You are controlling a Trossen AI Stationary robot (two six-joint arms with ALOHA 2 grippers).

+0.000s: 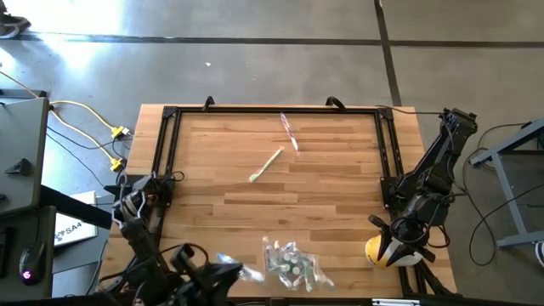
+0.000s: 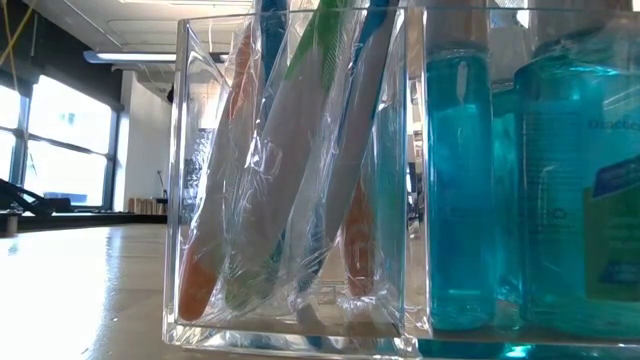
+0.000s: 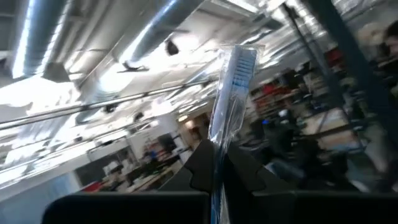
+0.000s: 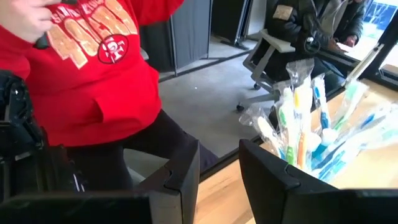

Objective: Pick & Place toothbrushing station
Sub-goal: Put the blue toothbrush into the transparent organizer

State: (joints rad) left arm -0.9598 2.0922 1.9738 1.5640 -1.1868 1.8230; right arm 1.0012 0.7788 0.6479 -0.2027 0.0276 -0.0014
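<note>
Wood table (image 1: 323, 183): 2 loose toothbrushes (image 1: 265, 165), clear holder (image 1: 289, 262) w/ more.

My left arm is raised high at the bottom left of the overhead frame, wrist turned so its camera looks upward. Left gripper (image 3: 217, 168) clamped tight on a wrapped toothbrush (image 3: 231, 93), which stands up between my two dark fingers (image 3: 202, 165) at the bottom centre of the wrist frame.

My right arm runs down the right edge of the overhead frame, elbow toward the upper right, wrist at the lower right. Right gripper (image 4: 219, 168) part-open, a clear gap between its fingers (image 4: 183, 171), nothing in it.
</note>
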